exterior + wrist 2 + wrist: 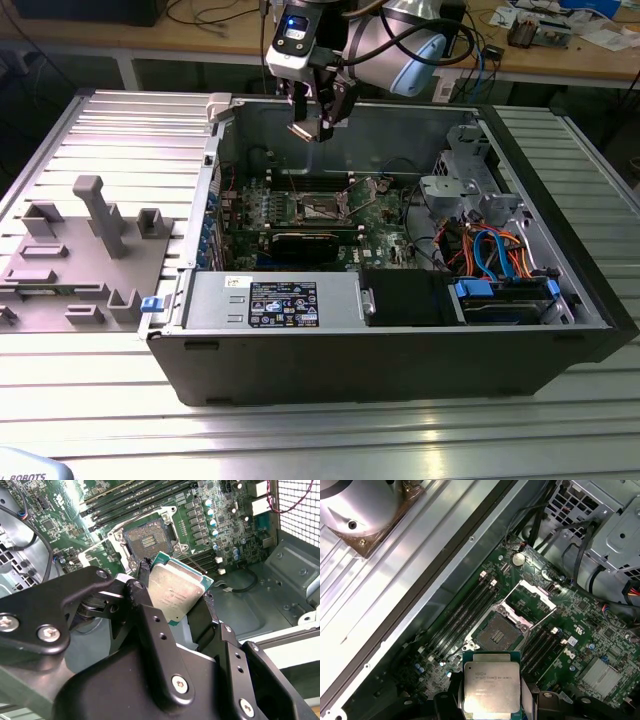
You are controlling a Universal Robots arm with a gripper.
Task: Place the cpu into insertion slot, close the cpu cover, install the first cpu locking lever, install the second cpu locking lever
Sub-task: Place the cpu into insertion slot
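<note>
My gripper point(312, 122) hangs above the open computer case, shut on the cpu point(303, 130), a thin silver-topped square chip with a green edge. In both wrist views the cpu point(175, 592) point(491, 685) sits between the black fingers point(142, 580), held by two opposite edges. The empty insertion slot point(496, 632) point(148, 541) point(322, 207) lies on the green motherboard, below and ahead of the chip. The cpu cover point(535, 597) point(373, 190) stands swung open beside the slot. Thin wire locking levers point(546, 616) are raised next to it.
Memory sticks point(470, 605) run beside the slot. A grey drive cage point(465, 165) and blue and orange cables point(500, 250) fill the case's side on the exterior view's right. The power supply point(270, 300) sits at the front. A grey fixture block point(80, 250) lies outside the case.
</note>
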